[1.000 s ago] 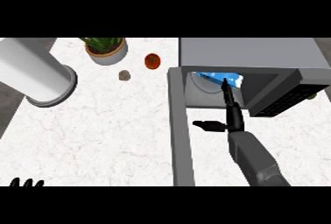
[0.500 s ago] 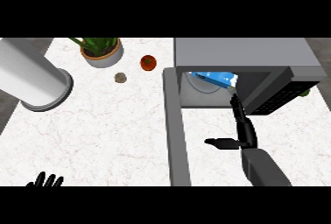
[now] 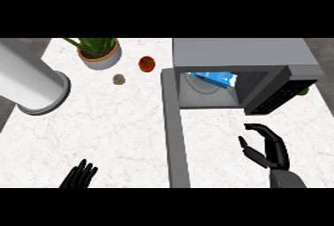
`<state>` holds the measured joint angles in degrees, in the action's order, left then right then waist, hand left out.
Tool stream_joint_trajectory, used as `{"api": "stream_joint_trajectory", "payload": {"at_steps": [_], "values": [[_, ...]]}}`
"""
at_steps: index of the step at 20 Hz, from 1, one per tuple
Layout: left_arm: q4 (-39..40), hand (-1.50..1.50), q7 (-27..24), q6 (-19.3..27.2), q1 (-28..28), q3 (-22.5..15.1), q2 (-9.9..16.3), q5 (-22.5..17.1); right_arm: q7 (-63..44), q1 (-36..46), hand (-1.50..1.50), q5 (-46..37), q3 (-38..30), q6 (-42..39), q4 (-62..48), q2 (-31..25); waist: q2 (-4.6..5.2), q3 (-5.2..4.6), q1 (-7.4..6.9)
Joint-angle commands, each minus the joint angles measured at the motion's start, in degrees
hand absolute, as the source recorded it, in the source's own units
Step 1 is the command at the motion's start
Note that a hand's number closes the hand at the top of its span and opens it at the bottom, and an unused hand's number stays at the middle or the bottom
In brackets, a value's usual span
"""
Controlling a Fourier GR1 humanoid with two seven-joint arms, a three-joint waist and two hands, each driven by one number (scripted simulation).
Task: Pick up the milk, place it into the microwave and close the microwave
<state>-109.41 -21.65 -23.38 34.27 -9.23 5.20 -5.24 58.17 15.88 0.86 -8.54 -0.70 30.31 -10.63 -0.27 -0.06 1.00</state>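
Note:
The milk carton (image 3: 218, 78), blue and white, lies inside the open grey microwave (image 3: 235, 52) on its round turntable (image 3: 201, 85). The microwave's door (image 3: 175, 128) hangs swung open toward me, seen edge-on as a long grey bar. My right hand (image 3: 269, 149) hovers over the counter in front of the oven's opening, right of the door, fingers relaxed and holding nothing. My left hand (image 3: 79, 176) rests at the lower left edge, fingers straight and up.
A large white cylinder (image 3: 27, 84) lies at the left. A potted plant (image 3: 99, 52), a small red tomato (image 3: 147, 63) and a small brownish object (image 3: 119, 79) sit at the back of the marble counter (image 3: 111, 128).
My right hand has pulled back out of the microwave toward me, leaving the milk inside. The left hand has come further into view at the lower edge.

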Motion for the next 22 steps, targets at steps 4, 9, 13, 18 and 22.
{"api": "stream_joint_trajectory", "payload": {"at_steps": [4,9,13,18,22], "values": [[0.29,1.50,3.78,3.36,-6.13,-8.35,-2.05,11.15,-2.61,-7.54,-1.50,5.40,-3.08,-8.09,8.04,-6.80,0.11,0.04,-0.29],[7.10,1.50,3.39,4.44,-10.66,-10.04,-4.04,12.71,0.80,-14.16,-1.50,7.38,-3.93,-10.95,10.82,-6.82,0.23,0.07,-0.84],[17.73,1.50,-0.66,13.81,-19.55,-9.89,-5.14,15.05,-2.74,-16.03,-1.50,9.68,-6.01,-11.70,14.06,-9.89,0.23,0.02,-0.57],[22.97,1.50,5.28,13.99,-30.39,-8.34,-5.18,14.88,-2.10,-16.64,-1.50,11.55,-7.61,-17.04,13.32,-13.83,0.33,0.06,-0.46],[28.37,1.50,12.41,9.42,-35.24,-15.24,-5.17,18.95,-2.32,-18.04,-1.50,11.93,-6.68,-18.58,14.09,-14.32,0.48,0.09,0.72]]}}
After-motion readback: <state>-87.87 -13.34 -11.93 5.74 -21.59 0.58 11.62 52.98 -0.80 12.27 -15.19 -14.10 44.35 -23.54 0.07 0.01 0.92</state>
